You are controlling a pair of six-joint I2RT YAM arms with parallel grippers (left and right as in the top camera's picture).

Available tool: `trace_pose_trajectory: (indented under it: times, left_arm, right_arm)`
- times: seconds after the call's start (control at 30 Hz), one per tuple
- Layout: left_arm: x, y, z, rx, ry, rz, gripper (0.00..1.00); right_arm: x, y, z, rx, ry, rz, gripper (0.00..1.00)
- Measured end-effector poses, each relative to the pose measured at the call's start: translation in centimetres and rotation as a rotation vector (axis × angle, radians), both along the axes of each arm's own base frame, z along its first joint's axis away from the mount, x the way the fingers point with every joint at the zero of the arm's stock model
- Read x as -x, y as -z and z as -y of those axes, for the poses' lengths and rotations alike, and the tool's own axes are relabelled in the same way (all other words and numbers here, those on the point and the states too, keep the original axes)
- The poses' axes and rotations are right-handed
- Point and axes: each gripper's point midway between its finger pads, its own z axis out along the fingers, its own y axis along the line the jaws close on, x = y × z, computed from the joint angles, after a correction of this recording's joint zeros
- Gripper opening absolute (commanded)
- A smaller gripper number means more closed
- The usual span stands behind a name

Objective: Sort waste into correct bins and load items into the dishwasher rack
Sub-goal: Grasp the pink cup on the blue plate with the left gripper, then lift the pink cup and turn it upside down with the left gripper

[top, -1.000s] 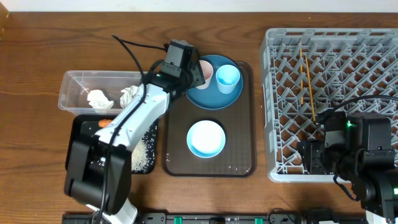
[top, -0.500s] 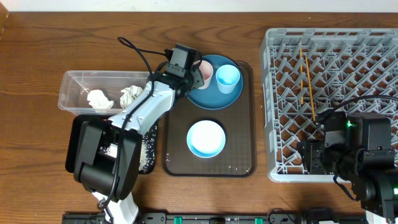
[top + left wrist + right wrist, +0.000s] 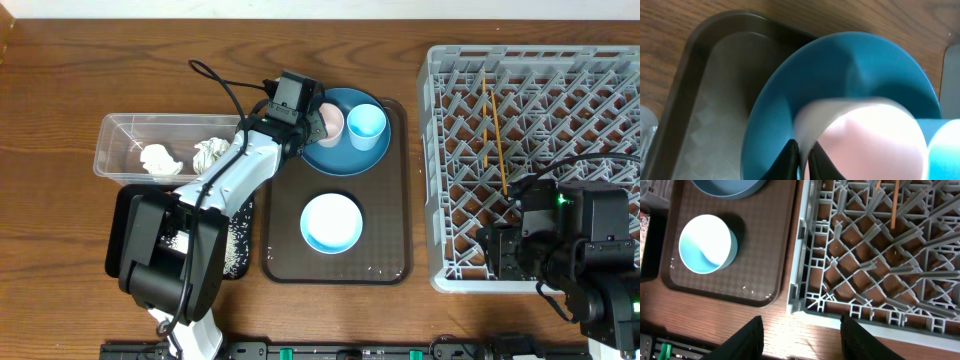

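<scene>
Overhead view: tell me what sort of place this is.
Likely a dish-clearing station on a wooden table, as in a canteen: a large grey plastic lattice dishwasher rack, a dark brown serving tray carrying a round blue plate, and a clear plastic tub holding crumpled white paper wads.

1. In the left wrist view the white cup (image 3: pixel 860 135) is strongly blurred, and the bottom edge cuts it.
2. The same edge cuts the plate (image 3: pixel 840 65) and the left gripper (image 3: pixel 801 160), which pinches the cup wall.
3. Of the blue cup (image 3: pixel 950 145) I see only a sliver at the right edge.
4. Overhead, the left arm (image 3: pixel 235 170) covers the middle of the black tray (image 3: pixel 113 235); what lies beneath I cannot tell.
5. The rack (image 3: pixel 530 150) runs out of the right edge, and the right arm (image 3: pixel 585 235) hides its near corner.
6. The right gripper (image 3: pixel 801 330) is cut at the bottom of its view; two dark stubs show, wide apart.
</scene>
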Motion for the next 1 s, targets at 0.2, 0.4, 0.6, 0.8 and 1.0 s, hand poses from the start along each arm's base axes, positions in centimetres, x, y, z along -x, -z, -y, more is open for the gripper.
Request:
trace_pose_trajectory:
  times: [0.2, 0.4, 0.6, 0.8, 1.0]
  left_arm:
    - [-0.1, 0.2, -1.0, -0.003, -0.022, -0.012, 0.06]
    - [0.5, -1.5, -4.2, 0.007, -0.111, -0.042, 0.06]
    - [2.6, -10.6, -6.0, 0.135, -0.118, 0.069, 0.06]
    - [8.1, -18.8, -2.6, 0.429, 0.13, 0.112, 0.06]
    - [13.0, -22.4, 2.0, 0.715, 0.444, 0.034, 0.06]
  right_arm:
    - [0.0, 0.0, 0.0, 0.003, -0.008, 0.002, 0.79]
    - [-0.1, 0.0, 0.0, 0.007, -0.012, 0.007, 0.91]
    - [-0.4, -0.4, -0.6, -0.022, -0.028, 0.023, 0.99]
    - [-0.4, -2.4, -4.8, -0.194, -0.258, 0.109, 0.99]
    - [0.9, -6.4, -9.5, -0.413, -0.577, 0.264, 0.99]
